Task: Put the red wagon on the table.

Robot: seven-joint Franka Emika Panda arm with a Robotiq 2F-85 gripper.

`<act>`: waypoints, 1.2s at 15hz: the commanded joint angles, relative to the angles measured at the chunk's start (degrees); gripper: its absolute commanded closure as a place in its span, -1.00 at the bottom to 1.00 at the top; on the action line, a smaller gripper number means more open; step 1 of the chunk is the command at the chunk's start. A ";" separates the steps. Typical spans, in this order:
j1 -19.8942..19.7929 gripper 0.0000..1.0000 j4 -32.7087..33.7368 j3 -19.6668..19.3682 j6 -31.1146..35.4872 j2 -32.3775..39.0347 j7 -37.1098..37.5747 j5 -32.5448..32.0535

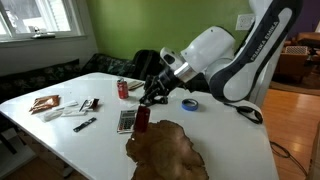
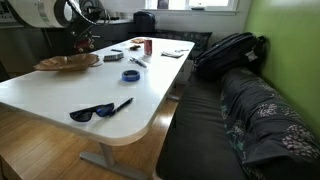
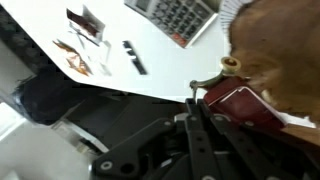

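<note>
The red wagon [image 1: 142, 117] is a small dark-red toy hanging from my gripper [image 1: 149, 100], just above the white table [image 1: 100, 145]. It hangs beside the near end of the brown wooden slab [image 1: 170, 150]. In the wrist view my black fingers [image 3: 203, 108] are closed against the wagon [image 3: 245, 106], with the slab [image 3: 285, 50] behind it. In an exterior view the gripper [image 2: 85, 41] is far off over the slab [image 2: 68, 62], and the wagon is small but can be made out there.
On the table stand a red-and-white soda can [image 1: 123, 89], a calculator [image 1: 127, 121], a blue tape roll [image 1: 190, 103], a thin black bar [image 1: 250, 114], small tools and cards [image 1: 60, 105]. Sunglasses [image 2: 95, 112] and a pen [image 2: 122, 104] lie near one end. A couch with a backpack [image 2: 230, 55] runs alongside.
</note>
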 commanded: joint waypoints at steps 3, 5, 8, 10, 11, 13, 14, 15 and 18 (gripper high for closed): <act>3.14 0.98 -6.61 -11.51 5.79 -12.65 -2.45 13.69; 2.73 0.90 -3.14 -11.96 4.72 -10.26 0.78 9.37; 1.61 0.90 -5.36 -11.66 4.76 -12.66 -1.92 13.87; 2.11 0.90 -5.86 -11.73 4.87 -12.79 -1.92 14.29; 3.12 0.98 -5.43 -12.73 4.83 -12.32 -3.05 16.05; 5.58 0.98 -4.09 -16.34 3.75 -11.45 -6.13 22.23; 6.40 0.98 -3.97 -17.85 2.33 -11.46 -7.61 24.76; 6.88 0.98 -4.18 -19.32 -0.74 -11.99 -9.60 25.82; 7.42 0.98 -5.24 -22.54 -8.89 -13.64 -12.83 25.36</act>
